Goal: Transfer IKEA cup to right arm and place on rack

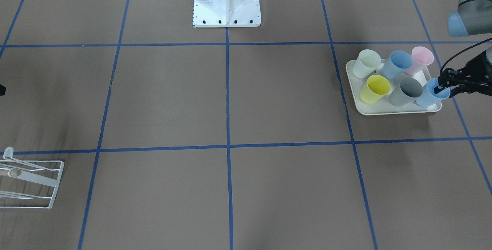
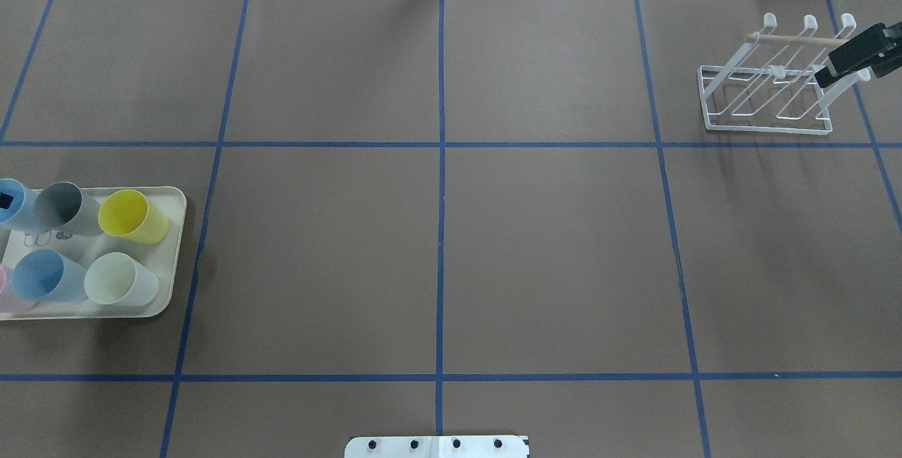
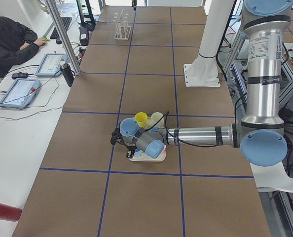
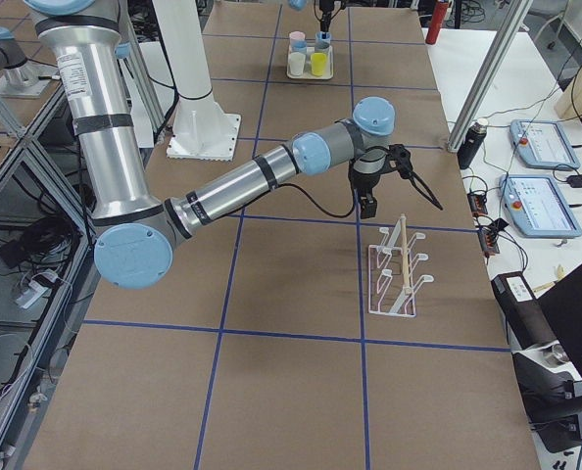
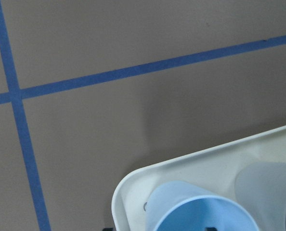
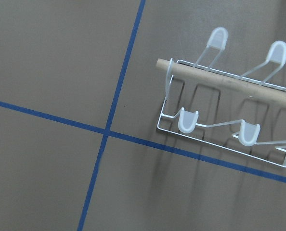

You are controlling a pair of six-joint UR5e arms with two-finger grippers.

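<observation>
A light blue IKEA cup [image 1: 431, 97] stands at the outer corner of a cream tray [image 1: 384, 110], among several other cups. My left gripper [image 1: 442, 85] is at this cup's rim, open, with one finger [image 2: 7, 199] inside the mouth and the other outside. The left wrist view shows the cup [image 5: 196, 211] right below the camera. The white wire rack [image 2: 768, 95] with its wooden peg stands at the far right and holds nothing. My right gripper [image 2: 826, 77] hovers over the rack's outer end; its jaws are open.
Yellow [image 1: 374, 88], grey [image 1: 407, 90], blue [image 1: 398, 63], pink [image 1: 421, 59] and white [image 1: 365, 63] cups share the tray. The robot's white base [image 1: 226, 2] stands at the table's middle edge. A seated person [image 3: 11, 39] and tablets [image 3: 18, 91] are beside the table.
</observation>
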